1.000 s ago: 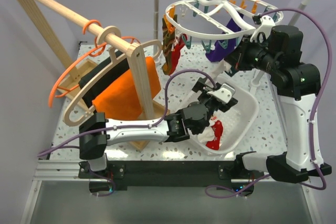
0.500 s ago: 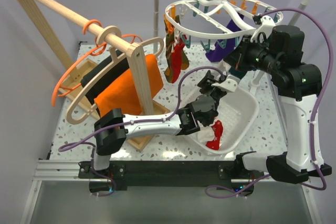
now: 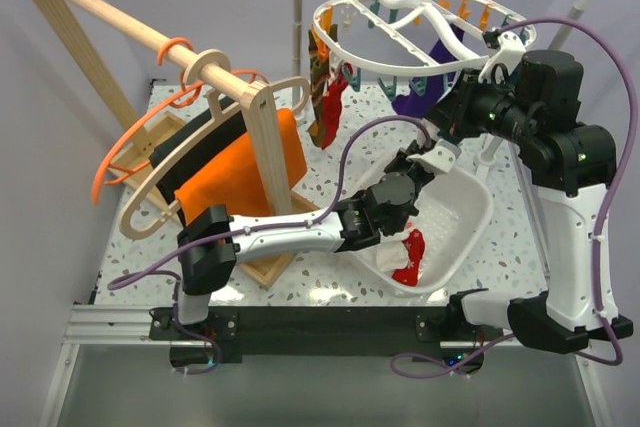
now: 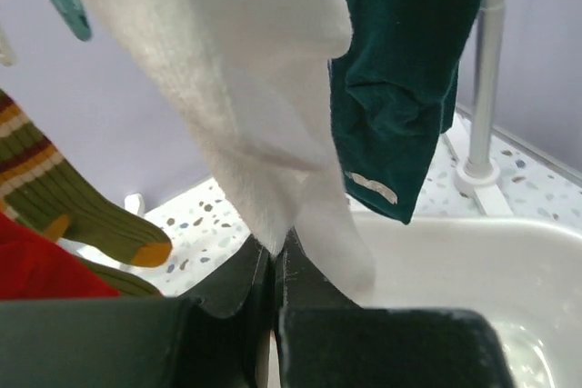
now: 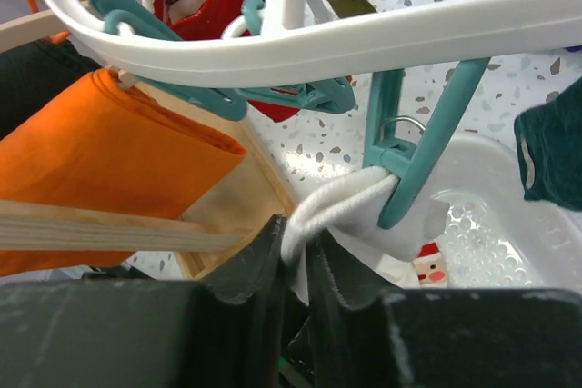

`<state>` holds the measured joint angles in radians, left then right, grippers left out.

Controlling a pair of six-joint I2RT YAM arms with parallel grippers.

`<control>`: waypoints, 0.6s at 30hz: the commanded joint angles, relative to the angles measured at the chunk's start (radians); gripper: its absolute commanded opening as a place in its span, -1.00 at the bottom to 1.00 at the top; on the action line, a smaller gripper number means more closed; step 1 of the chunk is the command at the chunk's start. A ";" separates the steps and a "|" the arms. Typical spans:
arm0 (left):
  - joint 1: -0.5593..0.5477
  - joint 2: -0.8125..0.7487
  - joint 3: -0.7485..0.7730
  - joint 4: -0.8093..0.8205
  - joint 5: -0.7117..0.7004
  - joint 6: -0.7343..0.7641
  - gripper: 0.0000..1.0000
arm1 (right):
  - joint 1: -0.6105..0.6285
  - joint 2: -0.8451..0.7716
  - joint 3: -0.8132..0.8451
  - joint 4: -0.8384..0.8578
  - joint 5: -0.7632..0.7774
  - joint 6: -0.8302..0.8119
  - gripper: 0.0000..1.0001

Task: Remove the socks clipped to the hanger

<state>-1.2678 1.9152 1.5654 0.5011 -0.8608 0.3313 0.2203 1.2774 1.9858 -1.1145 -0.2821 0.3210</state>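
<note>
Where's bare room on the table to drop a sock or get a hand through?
Free: table strip between basin and right arm; basin's right half, beside the red sock. Crowded: under the hanger, where left pincer and right pincer meet at the white sock.

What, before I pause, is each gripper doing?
Left gripper: shut on the white sock.
Right gripper: almost shut around that sock; grip cannot be told.
</note>
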 commanded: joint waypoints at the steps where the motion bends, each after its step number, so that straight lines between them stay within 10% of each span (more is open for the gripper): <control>1: 0.002 -0.129 -0.021 -0.113 0.153 -0.177 -1.00 | -0.001 -0.020 0.021 -0.007 -0.020 -0.006 -0.55; 18: 0.004 -0.285 -0.117 -0.237 0.316 -0.324 -1.00 | -0.001 0.019 0.111 -0.019 0.095 -0.053 0.25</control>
<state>-1.2655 1.6600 1.4601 0.2813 -0.5808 0.0422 0.2203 1.2884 2.0666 -1.1633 -0.1745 0.2760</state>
